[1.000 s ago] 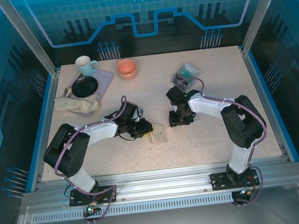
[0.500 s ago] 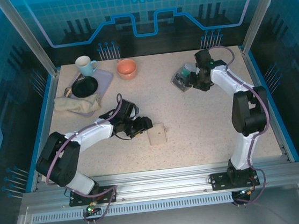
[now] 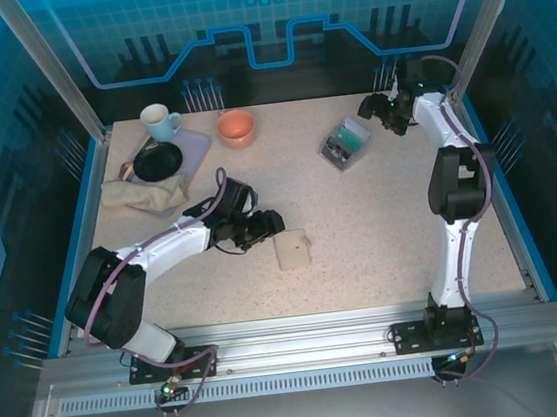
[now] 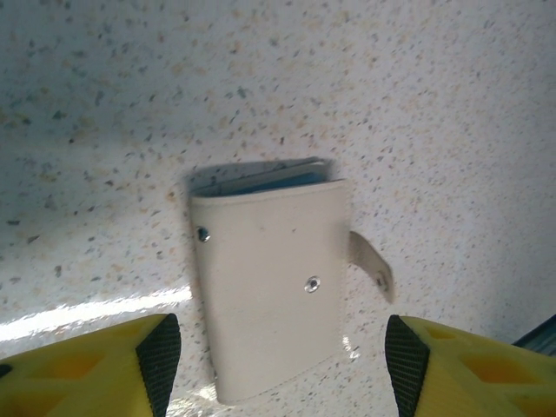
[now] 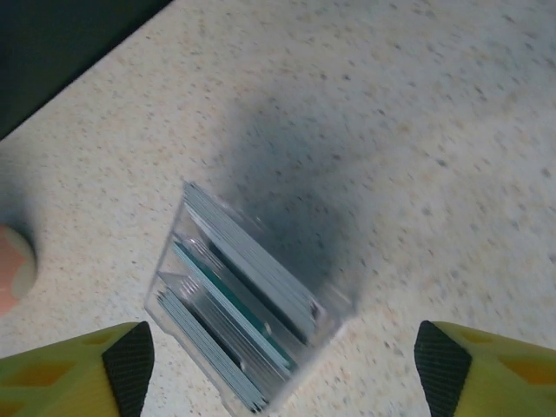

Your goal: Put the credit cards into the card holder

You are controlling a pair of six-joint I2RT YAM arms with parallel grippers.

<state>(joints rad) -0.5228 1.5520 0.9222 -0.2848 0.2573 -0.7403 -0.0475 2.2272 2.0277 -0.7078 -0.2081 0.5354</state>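
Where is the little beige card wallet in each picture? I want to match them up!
Top external: the card holder lies folded mid-picture, just right of the left pincer.
Left wrist: the card holder sits centre and low, its strap sticking out on the right.
Right wrist: this camera looks at the clear box of cards instead.
Shared landmark: the speckled table.

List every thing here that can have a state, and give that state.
card holder, folded shut, lying flat, snap strap undone.
cards, standing on edge inside the clear box.
left gripper, open, empty, above the card holder.
right gripper, open, empty, above the clear box.
mug, upright.
bowl, upright.
cloth, crumpled.
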